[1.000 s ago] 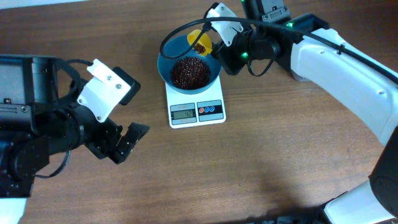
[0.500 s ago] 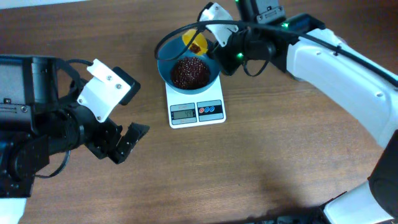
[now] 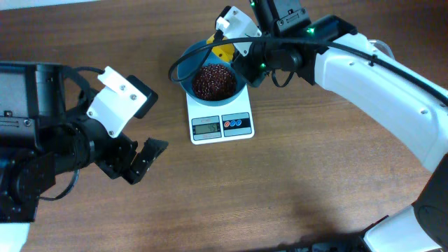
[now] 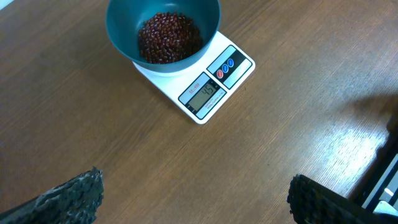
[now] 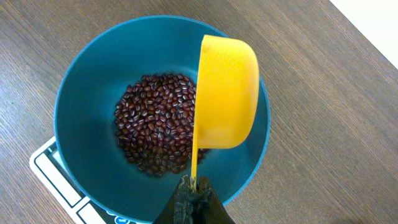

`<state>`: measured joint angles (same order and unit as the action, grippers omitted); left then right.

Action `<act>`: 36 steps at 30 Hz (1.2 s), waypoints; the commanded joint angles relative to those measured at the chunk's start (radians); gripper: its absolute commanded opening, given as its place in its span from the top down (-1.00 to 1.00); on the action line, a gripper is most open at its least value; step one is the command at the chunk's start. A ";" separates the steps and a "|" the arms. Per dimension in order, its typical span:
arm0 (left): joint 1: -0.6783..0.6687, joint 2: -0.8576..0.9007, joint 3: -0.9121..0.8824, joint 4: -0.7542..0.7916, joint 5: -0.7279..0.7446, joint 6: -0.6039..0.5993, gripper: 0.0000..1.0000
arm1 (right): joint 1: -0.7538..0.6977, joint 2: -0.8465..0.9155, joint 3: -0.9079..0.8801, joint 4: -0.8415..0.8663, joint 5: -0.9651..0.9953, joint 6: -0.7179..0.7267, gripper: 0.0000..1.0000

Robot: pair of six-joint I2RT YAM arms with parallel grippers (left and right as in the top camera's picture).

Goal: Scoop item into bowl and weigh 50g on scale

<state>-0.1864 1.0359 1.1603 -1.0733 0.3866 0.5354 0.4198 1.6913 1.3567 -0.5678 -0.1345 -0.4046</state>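
Dark red-brown beans [image 5: 158,124] sit in your round teal plastic bowl [image 5: 81,81] on the white square scale [image 4: 211,90]; your right hand [image 5: 193,196] clamps a yellow plastic scoop [image 5: 227,93], left hand [image 4: 196,199] spread apart.

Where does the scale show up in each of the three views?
Overhead: scale top centre, display toward the bottom edge.
Left wrist: scale top centre, turned diagonally, display toward lower right.
Right wrist: scale only a white corner, lower left.
Shared landmark: the teal bowl of beans sitting on it.
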 commanded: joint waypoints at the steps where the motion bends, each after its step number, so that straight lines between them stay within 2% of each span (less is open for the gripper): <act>1: 0.006 -0.001 0.000 0.001 0.017 0.019 -0.97 | 0.006 -0.031 0.019 0.003 0.015 -0.010 0.92; 16: 0.006 -0.001 0.000 0.002 0.017 0.019 -0.97 | 0.019 -0.030 0.077 -0.023 0.061 -0.006 0.92; 18: 0.006 -0.001 0.000 0.002 0.017 0.019 -0.97 | -0.051 -0.071 0.145 -0.050 0.062 -0.002 0.92; 20: 0.006 -0.001 0.000 0.002 0.017 0.019 -0.98 | -0.194 -0.122 0.205 -0.149 0.130 -0.003 0.92; 24: 0.006 -0.001 0.000 0.002 0.017 0.019 -0.97 | -0.530 -0.153 0.206 -0.328 0.207 -0.003 0.92; 26: 0.006 -0.001 0.000 0.002 0.017 0.019 -0.97 | -0.617 -0.125 0.197 -0.376 0.206 -0.002 0.92; 29: 0.006 -0.001 0.000 0.002 0.017 0.019 -0.97 | -0.674 -0.039 0.195 -0.451 0.194 -0.002 0.92; 36: 0.006 -0.001 0.000 0.001 0.017 0.019 -0.98 | -0.668 0.169 0.195 -0.474 0.161 0.028 0.92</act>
<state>-0.1829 1.0359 1.1603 -1.0733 0.3897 0.5354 -0.2520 1.8202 1.5539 -1.0409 0.0437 -0.3954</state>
